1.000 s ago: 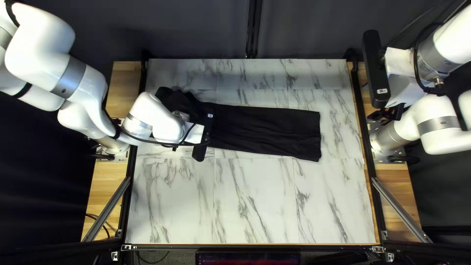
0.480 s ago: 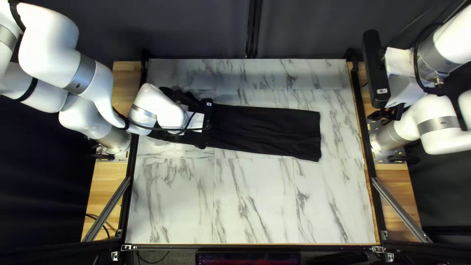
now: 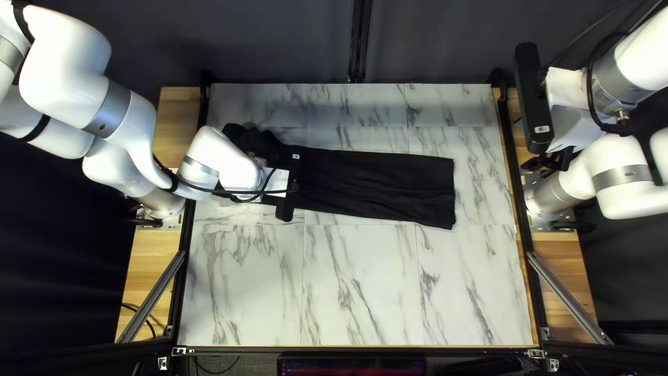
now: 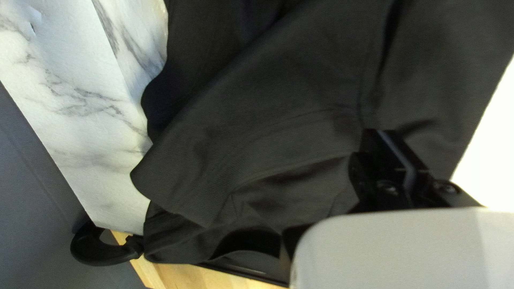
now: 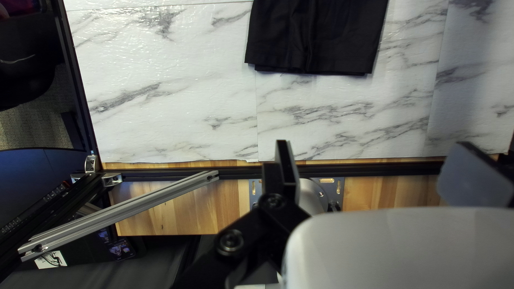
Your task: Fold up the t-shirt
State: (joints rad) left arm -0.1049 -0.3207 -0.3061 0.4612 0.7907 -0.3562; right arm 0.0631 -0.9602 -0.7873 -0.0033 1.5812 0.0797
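The black t-shirt (image 3: 390, 188) lies as a long strip across the table, its left end bunched and partly under my left arm. Over that end is my left gripper (image 3: 273, 182), fingertips hidden from above. In the left wrist view the left gripper (image 4: 381, 131) has its fingers together against the shirt (image 4: 267, 118), where creases meet; I cannot tell whether cloth is pinched. Well off the cloth, my right gripper (image 3: 552, 161) hangs over the right table edge. The right gripper (image 5: 376, 143) has widely parted, empty fingers in the right wrist view, beyond the shirt's straight end (image 5: 321, 37).
The marble-patterned tabletop (image 3: 362, 285) extends on the near side of the shirt. Dark rails (image 3: 523, 230) border it, with wooden strips outside them. A slanted metal bar (image 3: 567, 296) stands at the near right, another (image 3: 152, 296) at the near left.
My left gripper first shifted toward the far edge, then came back slightly toward the near edge. The shirt's straight end and my right arm have stayed put.
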